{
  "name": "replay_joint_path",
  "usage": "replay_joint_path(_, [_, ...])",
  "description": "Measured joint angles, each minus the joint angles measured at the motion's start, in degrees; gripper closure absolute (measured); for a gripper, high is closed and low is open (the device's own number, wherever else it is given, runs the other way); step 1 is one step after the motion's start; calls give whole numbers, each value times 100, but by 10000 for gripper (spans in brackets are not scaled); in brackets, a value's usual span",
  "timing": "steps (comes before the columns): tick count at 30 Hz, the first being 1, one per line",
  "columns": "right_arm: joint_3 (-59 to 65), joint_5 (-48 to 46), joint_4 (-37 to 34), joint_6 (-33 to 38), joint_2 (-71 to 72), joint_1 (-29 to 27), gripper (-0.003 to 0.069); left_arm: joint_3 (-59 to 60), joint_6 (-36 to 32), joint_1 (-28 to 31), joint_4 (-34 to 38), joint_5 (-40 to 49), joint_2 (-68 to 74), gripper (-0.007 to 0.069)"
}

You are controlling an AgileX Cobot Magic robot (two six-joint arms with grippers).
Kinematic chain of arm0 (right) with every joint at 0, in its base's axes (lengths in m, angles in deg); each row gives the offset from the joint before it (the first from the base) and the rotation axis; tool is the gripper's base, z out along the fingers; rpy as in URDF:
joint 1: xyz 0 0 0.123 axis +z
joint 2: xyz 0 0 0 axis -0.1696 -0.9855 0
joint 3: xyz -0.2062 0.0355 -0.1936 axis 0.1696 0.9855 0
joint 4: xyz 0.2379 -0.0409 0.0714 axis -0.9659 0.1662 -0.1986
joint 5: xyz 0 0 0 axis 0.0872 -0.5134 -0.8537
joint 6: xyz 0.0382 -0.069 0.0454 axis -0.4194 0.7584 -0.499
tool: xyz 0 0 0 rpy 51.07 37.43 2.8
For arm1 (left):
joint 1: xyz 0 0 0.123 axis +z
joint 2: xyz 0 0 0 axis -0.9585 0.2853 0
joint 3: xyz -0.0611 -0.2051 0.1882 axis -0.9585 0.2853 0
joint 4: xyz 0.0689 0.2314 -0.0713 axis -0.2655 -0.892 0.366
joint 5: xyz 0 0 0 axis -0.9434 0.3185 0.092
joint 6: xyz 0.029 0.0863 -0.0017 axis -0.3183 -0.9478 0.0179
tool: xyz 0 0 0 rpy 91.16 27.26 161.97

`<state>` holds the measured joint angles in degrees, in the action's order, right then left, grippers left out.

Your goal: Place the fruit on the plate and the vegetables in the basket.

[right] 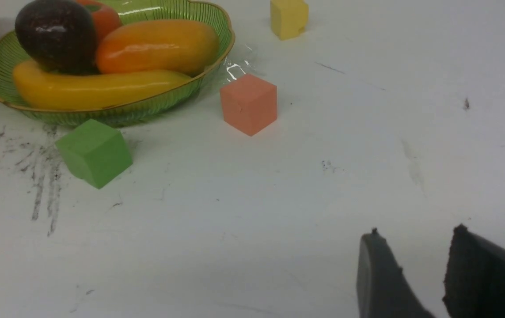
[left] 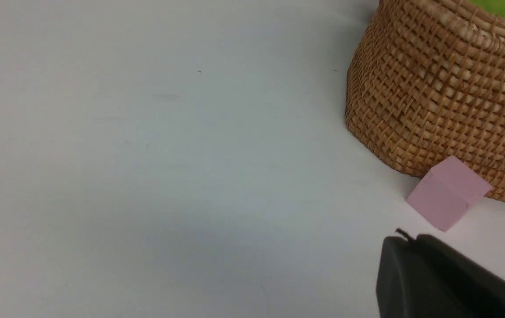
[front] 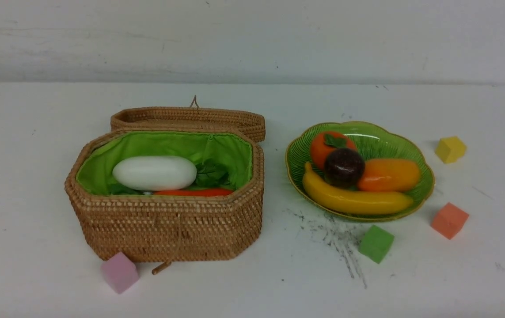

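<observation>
Sorting apparently complete: radish (front: 154, 172) and carrot (front: 195, 192) lie in basket (front: 168, 229); four fruits rest on plate (front: 420, 194). My left gripper (left: 404, 240) is closed, empty; my right gripper (right: 415, 245) part-open, empty.

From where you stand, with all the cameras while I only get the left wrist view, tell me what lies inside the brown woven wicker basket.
Observer: The front view shows a fat white oblong radish lying on the basket's green lining.
Operator: Name anything beside it.
Observer: An orange-red carrot lies along the near wall, next to the radish.
Operator: Report on the fruit.
Observer: The green ribbed glass plate holds four: a yellow banana, an orange-yellow mango, a dark purple mangosteen and a round orange persimmon.
Operator: Check the right gripper.
Observer: The right gripper is open and empty over bare table, clear of the plate.
</observation>
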<state>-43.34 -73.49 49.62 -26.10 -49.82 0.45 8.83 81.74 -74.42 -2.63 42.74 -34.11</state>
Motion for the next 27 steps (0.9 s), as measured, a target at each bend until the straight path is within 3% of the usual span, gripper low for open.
replay_joint_path(27, [0, 0, 0, 0, 0, 0, 414, 0, 0, 0, 0, 0, 0, 596])
